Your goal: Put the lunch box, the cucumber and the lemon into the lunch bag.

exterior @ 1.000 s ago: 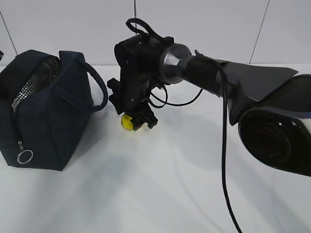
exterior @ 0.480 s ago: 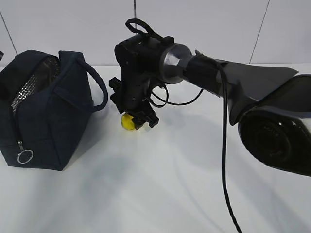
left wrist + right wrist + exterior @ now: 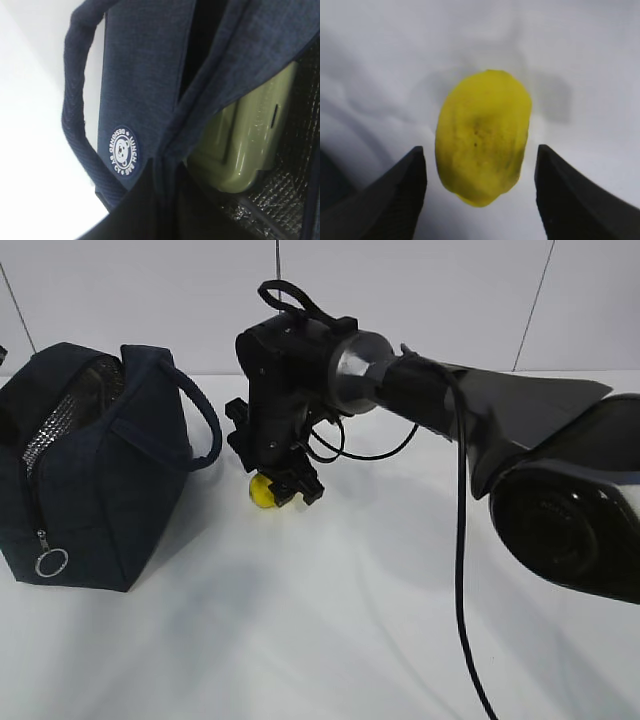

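The navy lunch bag (image 3: 100,465) stands at the left with its top open. In the left wrist view the sage-green lid of the lunch box (image 3: 245,145) lies inside the lunch bag (image 3: 140,75), against the silver lining. A fold of the bag's rim runs into my left gripper's dark jaws at the bottom of that view, and they are shut on it. The lemon (image 3: 262,492) lies on the white table to the right of the bag. My right gripper (image 3: 278,485) hangs over it, open. The lemon (image 3: 482,135) sits between its fingers (image 3: 395,195) with a gap on each side. The cucumber is out of view.
The white table (image 3: 330,620) runs to a pale wall behind. My right arm (image 3: 480,410) reaches in from the right, with a black cable (image 3: 462,570) hanging down from it. The bag's loop handle (image 3: 205,415) sticks out toward the right gripper.
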You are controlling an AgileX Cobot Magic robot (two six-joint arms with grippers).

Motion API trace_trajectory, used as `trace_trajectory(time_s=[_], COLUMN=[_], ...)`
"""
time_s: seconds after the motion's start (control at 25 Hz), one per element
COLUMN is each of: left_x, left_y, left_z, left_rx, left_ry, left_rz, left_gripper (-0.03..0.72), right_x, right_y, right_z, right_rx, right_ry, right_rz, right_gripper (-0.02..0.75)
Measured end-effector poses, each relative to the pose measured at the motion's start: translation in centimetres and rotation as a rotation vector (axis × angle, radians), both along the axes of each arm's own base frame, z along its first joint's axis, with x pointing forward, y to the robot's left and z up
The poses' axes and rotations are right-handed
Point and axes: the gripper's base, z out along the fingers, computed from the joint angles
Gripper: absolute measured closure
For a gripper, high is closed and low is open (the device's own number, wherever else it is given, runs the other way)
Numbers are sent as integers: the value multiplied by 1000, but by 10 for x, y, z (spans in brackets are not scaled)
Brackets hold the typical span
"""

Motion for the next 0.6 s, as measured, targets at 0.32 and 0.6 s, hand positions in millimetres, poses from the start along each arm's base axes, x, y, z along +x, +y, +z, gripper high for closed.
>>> trace_trajectory(time_s=[0.32,0.6], left_x=[0,0], left_y=[-1,-1], left_z=[0,0], left_rx=[-6,-10], left_ry=[-5,-6], left_rz=[-5,-7], left_gripper=[684,684], right_x=[1,2], right_y=[1,1], right_z=[-8,-7], right_rx=[-2,2], right_ry=[1,-3], right_rz=[-3,-2], right_gripper=[225,225])
